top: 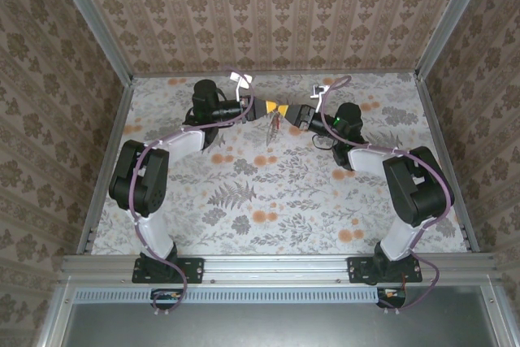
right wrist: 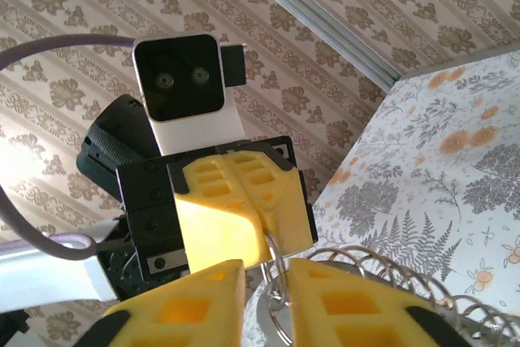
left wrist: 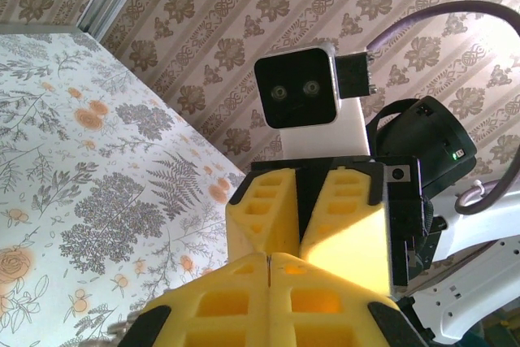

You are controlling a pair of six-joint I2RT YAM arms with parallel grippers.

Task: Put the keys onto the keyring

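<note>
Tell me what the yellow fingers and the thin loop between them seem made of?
Yellow fingers: probably moulded or printed plastic, matte, with hollow ribbed pockets. Thin loop: bare silvery metal wire, judging by its glint. The coil beside it looks the same.

**Small Parts Lost at the Fingertips**

From above, whatever hangs where the left gripper and right gripper meet is too small to identify. In the right wrist view the keyring runs off the bottom edge, and the wire coil beside it is blurred and partly hidden.
</note>
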